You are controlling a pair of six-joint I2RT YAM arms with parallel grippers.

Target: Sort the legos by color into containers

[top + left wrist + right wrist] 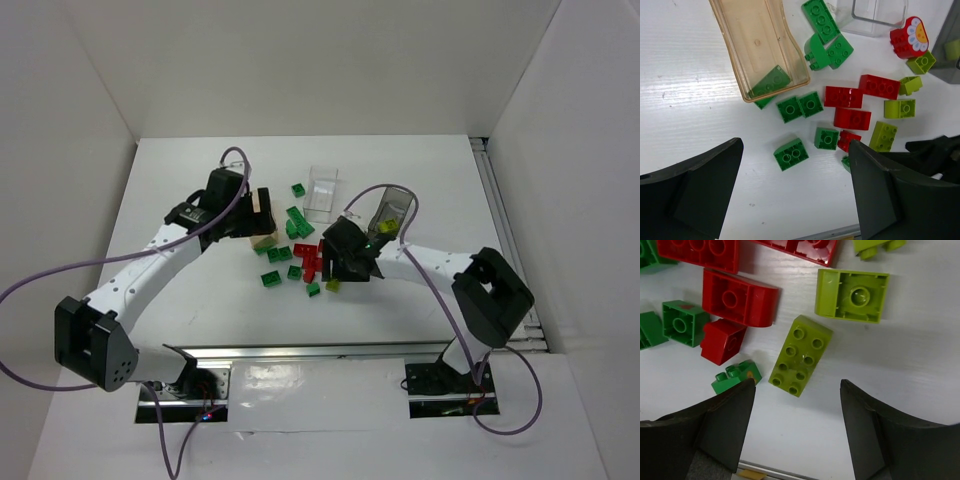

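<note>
Squarely below the right gripper (797,384), whose fingers stand apart and empty, a yellow-green eight-stud brick (800,356) lies flat on the white table (910,365), in line with the gap. Just left of that brick sit a small red brick (722,341) and a dark green brick (735,376). Farther left of it, the left gripper (796,145), spread wide and holding nothing, hovers over more green pieces near an amber-tinted container (757,50) with one green piece partly under it.
</note>
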